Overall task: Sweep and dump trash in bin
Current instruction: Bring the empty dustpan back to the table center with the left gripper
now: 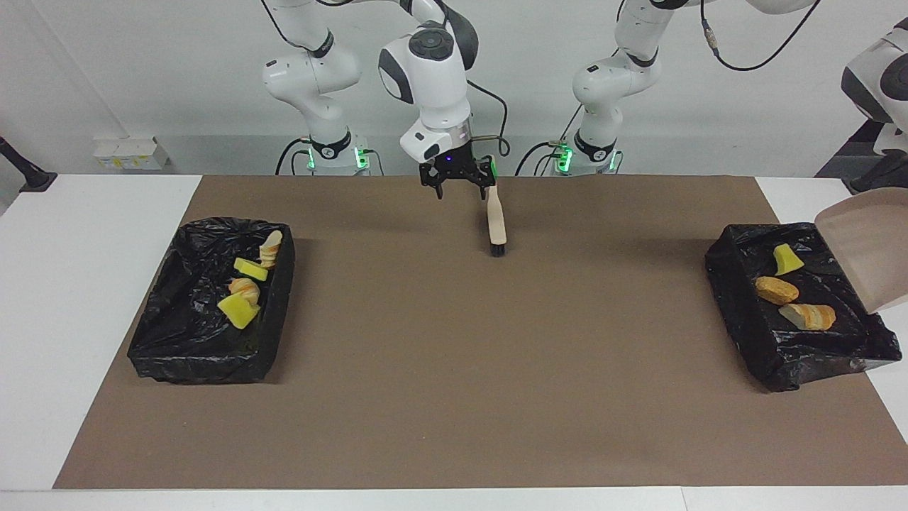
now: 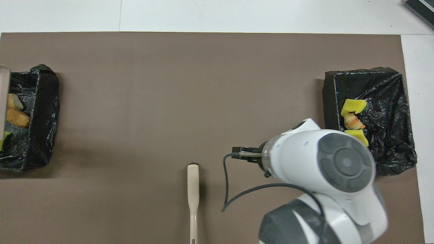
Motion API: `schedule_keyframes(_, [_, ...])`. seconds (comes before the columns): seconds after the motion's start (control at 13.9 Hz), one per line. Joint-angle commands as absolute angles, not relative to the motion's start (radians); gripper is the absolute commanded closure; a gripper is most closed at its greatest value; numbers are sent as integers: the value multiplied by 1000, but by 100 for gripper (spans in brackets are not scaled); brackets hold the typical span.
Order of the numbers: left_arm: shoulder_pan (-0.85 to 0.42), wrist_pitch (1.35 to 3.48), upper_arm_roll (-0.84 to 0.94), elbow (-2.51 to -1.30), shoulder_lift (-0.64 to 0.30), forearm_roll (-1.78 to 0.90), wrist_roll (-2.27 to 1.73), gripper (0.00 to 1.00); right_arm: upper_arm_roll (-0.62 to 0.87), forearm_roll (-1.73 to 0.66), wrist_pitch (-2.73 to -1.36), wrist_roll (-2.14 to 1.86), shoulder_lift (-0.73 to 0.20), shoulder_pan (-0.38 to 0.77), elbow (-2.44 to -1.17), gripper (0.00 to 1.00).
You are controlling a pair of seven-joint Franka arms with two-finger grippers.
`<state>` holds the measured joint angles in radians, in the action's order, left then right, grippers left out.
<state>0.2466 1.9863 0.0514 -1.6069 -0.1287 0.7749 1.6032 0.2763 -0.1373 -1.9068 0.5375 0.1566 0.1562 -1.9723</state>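
— Just beside the right gripper [image 1: 460,186], toward the left arm's end of the table, what lies on the brown mat [image 1: 454,397]?

— The brush [image 1: 497,221], flat on the mat, with its dark bristle end nearer the gripper and farther from the robots. The gripper's fingers stand apart with nothing between them. It does not touch the handle.

— And the trash, reckoned from that gripper?

— All of it is in the two black-lined bins. Well off from the gripper toward the right arm's end, one bin [image 1: 280,312] holds two yellow sponge chunks [image 1: 237,310] and two bread pieces [image 1: 269,246]. Well off toward the left arm's end, the other bin [image 1: 745,312] holds a sponge chunk [image 1: 787,259], a nugget [image 1: 777,289] and a bread piece [image 1: 809,316].

— What of the left gripper?

— It is out of frame, closed. The dustpan [image 1: 862,248] hangs tilted in the air over the outer edge of that second bin, so the left arm carries it. From overhead, only a sliver of it shows at the edge of the view.

— Is anything loose on the mat near the right gripper?

— Only the brush.
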Motion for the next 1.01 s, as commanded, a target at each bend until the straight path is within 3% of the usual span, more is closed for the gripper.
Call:
schedule_keyframes(0.0, [221,1947,38,-1634,-107,584,1566,100,276,-92,-1780,430,134,62,-1849,0])
schedule_keyframes(0.58, [40,1902,38,-1764,-113,301,1068,100,279,77,-1534,358,-18,-8,-1514,0])
schedule_keyframes(0.93, [-142,1916,38,-1868,-153,212,535,100,276,71,-1514,305,-31,-34,-1477,0])
